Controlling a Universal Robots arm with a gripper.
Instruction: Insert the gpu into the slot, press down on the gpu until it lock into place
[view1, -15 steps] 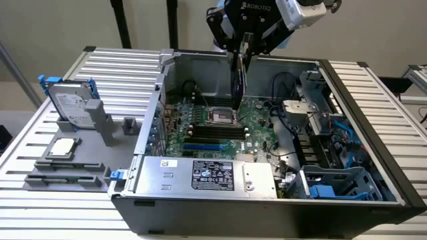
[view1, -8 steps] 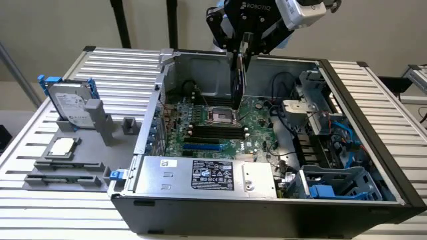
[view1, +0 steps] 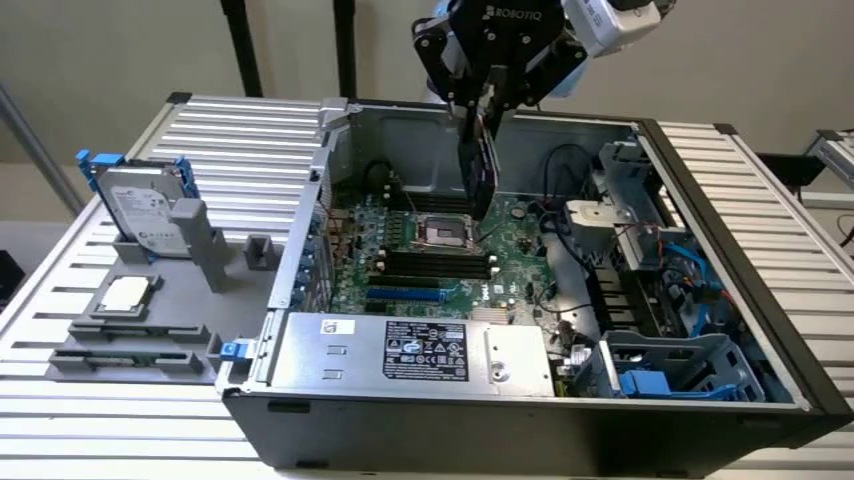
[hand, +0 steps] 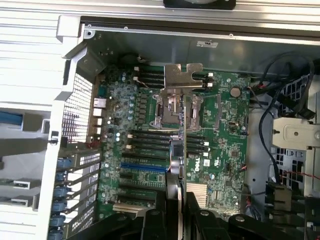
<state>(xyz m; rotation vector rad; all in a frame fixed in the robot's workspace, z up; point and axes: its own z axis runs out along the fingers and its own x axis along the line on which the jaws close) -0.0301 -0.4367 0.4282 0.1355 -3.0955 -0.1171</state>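
The end effector (view1: 483, 100) is clenched on the gpu (view1: 478, 160), edge-down above the motherboard (view1: 521, 250), apart from the slot (view1: 404, 295). The card is likely light, stiff and fragile; grip its upper edge.

Slatted alu table (view1: 240, 130), open PC case (view1: 400, 430), grey holders (view1: 134, 335) w/ HDD (view1: 140, 215)

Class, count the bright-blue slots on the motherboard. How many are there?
1. The slot lies between the power supply and the black memory slots. The gpu hanging above may hide others.
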